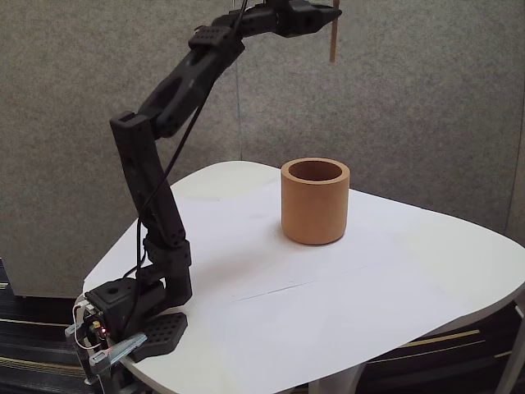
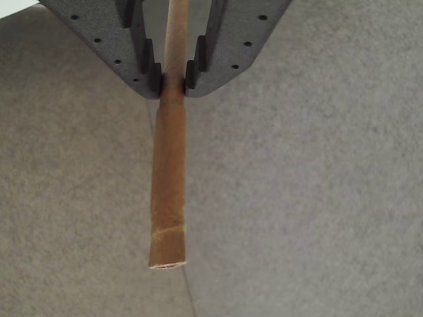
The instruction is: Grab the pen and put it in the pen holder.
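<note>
High at the top of the fixed view, my gripper is shut on the pen, a thin light-brown stick that hangs straight down from the fingertips. In the wrist view the two dark fingers clamp the pen near its upper part, and its flat end points away against the grey wall. The pen holder, a thick-walled tan-orange cup with a darker inside, stands upright on the white table far below, roughly under the pen.
The arm's base is clamped at the table's near left corner. The white table has rounded edges, with a grey carpeted wall behind it. A black cable runs along the arm.
</note>
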You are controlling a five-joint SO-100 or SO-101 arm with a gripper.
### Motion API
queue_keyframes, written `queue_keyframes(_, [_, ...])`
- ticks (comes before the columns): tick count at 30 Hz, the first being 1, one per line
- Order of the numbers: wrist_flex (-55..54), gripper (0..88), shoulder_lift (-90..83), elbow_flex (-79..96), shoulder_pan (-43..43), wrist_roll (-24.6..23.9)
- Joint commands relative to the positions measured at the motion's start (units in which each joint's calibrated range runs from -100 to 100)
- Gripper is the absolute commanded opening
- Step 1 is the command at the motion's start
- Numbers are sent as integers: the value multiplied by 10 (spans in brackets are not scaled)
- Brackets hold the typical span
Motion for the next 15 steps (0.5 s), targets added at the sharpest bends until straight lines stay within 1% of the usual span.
queue_keyframes(1, [-98,7,-3,111,-16,24])
queue_keyframes(10, [-253,7,-10,384,-69,25])
queue_keyframes(13, [-303,7,-11,434,-71,25])
queue_keyframes(15, [-319,7,-11,453,-68,25])
